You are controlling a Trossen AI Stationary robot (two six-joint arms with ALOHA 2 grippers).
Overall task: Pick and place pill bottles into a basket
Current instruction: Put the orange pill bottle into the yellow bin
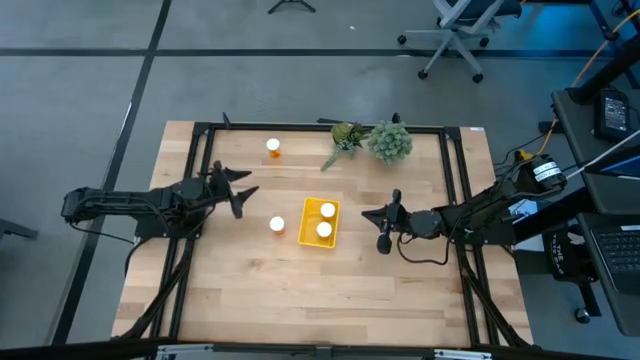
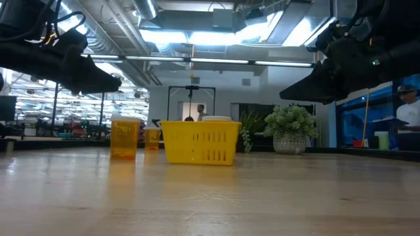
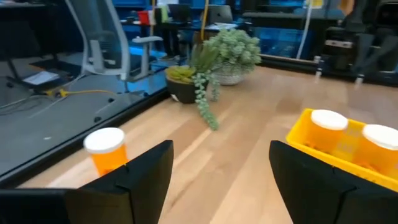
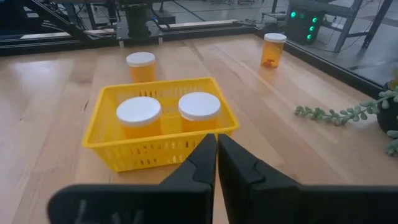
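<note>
Two bottles (image 1: 326, 220) stand in the yellow basket (image 1: 306, 227); left end effector (image 1: 243, 197) released above the tabletop (image 1: 300, 290) — right end effector (image 1: 383, 228) clenched, empty.

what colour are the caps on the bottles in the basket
White caps on orange bottles, in the yellow basket; clearest in the right wrist view.

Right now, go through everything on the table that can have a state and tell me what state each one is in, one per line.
Basket: upright on the table, holding two bottles.
Two bottles in basket: upright, capped, side by side.
Bottle beside basket: upright, capped, outside the basket.
Bottle at far edge: upright, capped, outside the basket.
Left gripper: open, empty.
Right gripper: shut, empty.
Plants: one upright, one with a trailing sprig.
</note>
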